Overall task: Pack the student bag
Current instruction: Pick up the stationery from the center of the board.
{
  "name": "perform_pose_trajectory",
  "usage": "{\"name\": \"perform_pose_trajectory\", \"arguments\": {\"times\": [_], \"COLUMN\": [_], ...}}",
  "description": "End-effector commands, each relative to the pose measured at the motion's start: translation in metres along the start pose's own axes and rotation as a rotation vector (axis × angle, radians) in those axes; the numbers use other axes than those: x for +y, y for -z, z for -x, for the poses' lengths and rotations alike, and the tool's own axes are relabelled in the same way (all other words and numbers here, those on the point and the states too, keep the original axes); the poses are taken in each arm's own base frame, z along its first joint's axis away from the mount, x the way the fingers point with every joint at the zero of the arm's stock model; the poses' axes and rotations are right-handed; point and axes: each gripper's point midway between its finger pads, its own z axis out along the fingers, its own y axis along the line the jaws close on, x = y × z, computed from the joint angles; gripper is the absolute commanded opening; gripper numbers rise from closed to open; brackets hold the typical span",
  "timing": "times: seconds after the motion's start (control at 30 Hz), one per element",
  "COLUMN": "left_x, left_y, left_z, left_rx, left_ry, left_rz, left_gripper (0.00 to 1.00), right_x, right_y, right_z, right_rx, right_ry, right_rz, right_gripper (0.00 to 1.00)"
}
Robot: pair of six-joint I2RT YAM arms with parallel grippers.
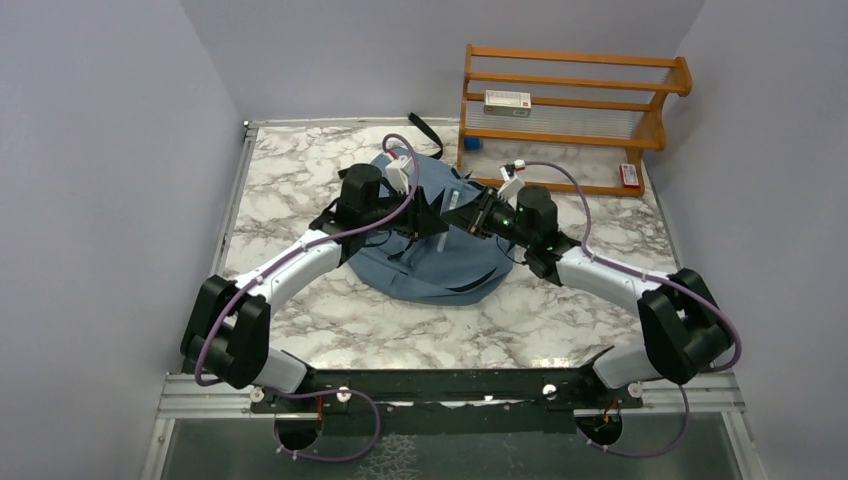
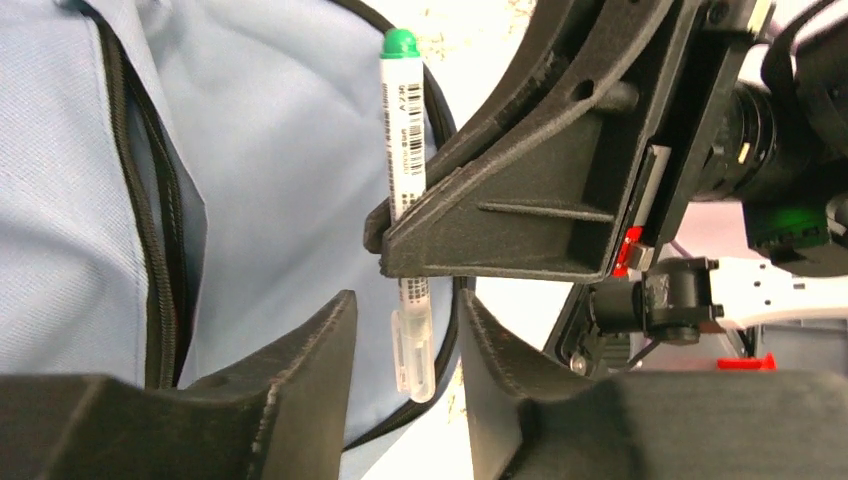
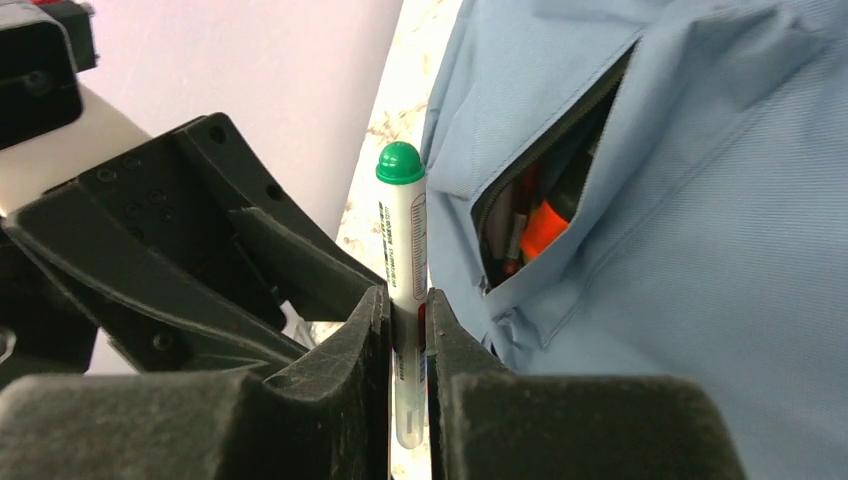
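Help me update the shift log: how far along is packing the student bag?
Done: the pocket of the student bag is unzipped and holds orange and red items. In hand: the right gripper clamps a green-capped marker over the bag; the left gripper is open around its lower end. Left: slotting that marker in, perhaps the box and red item on the wooden rack too.

the marble-patterned table (image 1: 300, 200) carries the student bag (image 1: 440, 275), which lies slumped about the middle of the top, a black strap (image 1: 428, 132) trailing from it toward the far edge. a wooden rack (image 1: 575, 90) stands at the far right corner, just beside the bag's far side. a white box (image 1: 507, 100) rests on one of its shelves, a small red-and-white item (image 1: 629, 175) lies by its right foot, and a small blue thing (image 1: 472, 143) sits at its left end.
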Motion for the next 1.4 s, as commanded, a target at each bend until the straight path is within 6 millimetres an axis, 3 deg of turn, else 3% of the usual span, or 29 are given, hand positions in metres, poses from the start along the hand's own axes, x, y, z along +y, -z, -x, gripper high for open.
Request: {"name": "perform_pose_trajectory", "arguments": {"times": [0.0, 0.4, 0.67, 0.9, 1.07, 1.37], "left_x": [0.003, 0.059, 0.067, 0.074, 0.078, 0.087], "left_y": [0.001, 0.017, 0.014, 0.006, -0.001, -0.008], "left_z": [0.026, 0.042, 0.042, 0.039, 0.042, 0.028], "left_rx": [-0.045, -0.028, 0.027, 0.067, 0.089, 0.142], "left_ry": [-0.106, -0.273, -0.435, -0.504, -0.556, -0.580], "left_rz": [0.067, 0.428, 0.600, 0.682, 0.727, 0.743], "left_gripper": [0.47, 0.57, 0.70, 0.69, 0.64, 0.51], "right_x": [-0.015, -0.034, -0.033, -0.035, -0.036, -0.035], "right_y": [0.013, 0.028, 0.029, 0.030, 0.030, 0.029], "right_z": [0.020, 0.017, 0.017, 0.015, 0.013, 0.011], "right_rx": [-0.111, -0.132, -0.130, -0.127, -0.120, -0.110], "right_ry": [-0.008, -0.025, -0.026, -0.028, -0.029, -0.027], "right_rz": [-0.136, -0.241, -0.239, -0.246, -0.246, -0.240], "right_gripper": [0.06, 0.06, 0.06, 0.06, 0.06, 0.06]}}
